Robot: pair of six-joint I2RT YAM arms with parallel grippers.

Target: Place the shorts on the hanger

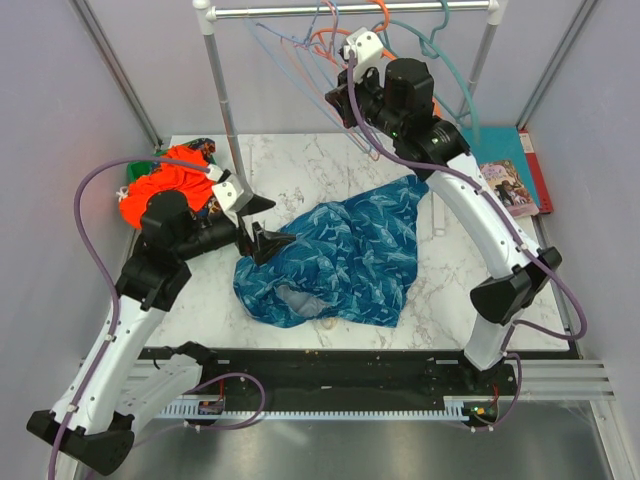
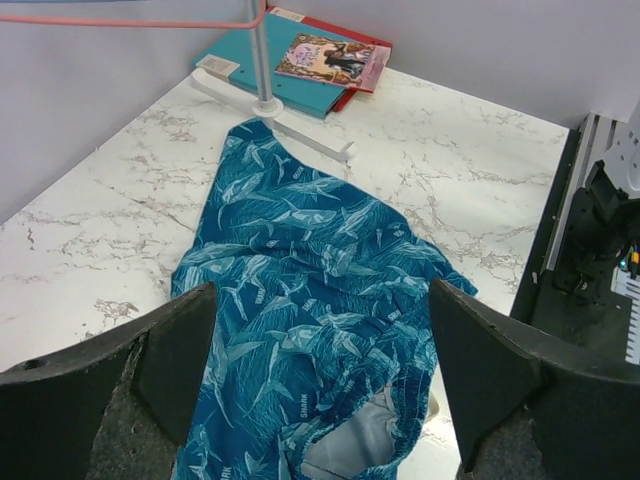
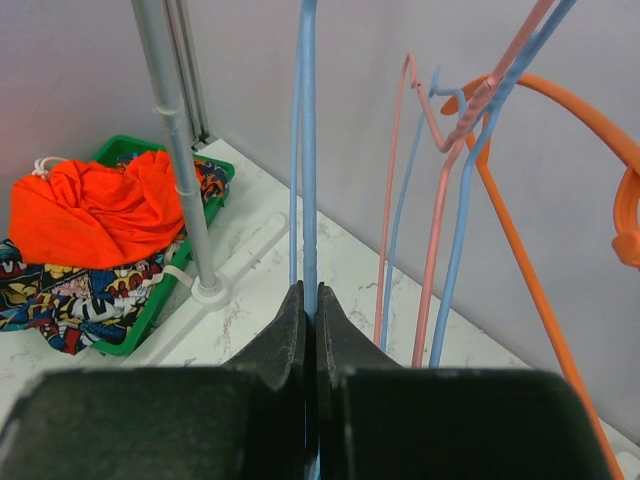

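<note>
The shorts (image 1: 340, 255) lie crumpled flat on the marble table, dark blue with a teal shark print. In the left wrist view the shorts (image 2: 300, 270) stretch away from me, with the grey lining showing at the near end. My left gripper (image 1: 262, 228) hovers open over their left edge, and its fingers (image 2: 150, 380) straddle the cloth without touching it. My right gripper (image 1: 338, 103) is raised to the hangers under the rail. In the right wrist view that gripper (image 3: 309, 290) is shut on the thin pale blue bar of the hanger (image 3: 308, 150).
A pink hanger (image 3: 432, 260), an orange hanger (image 3: 520, 250) and another blue one hang beside it from the rail (image 1: 350, 10). The rack's post (image 1: 222, 90) stands at back left. A green basket (image 3: 150, 295) holds an orange garment (image 1: 165, 185). Books (image 1: 510, 185) lie at the back right.
</note>
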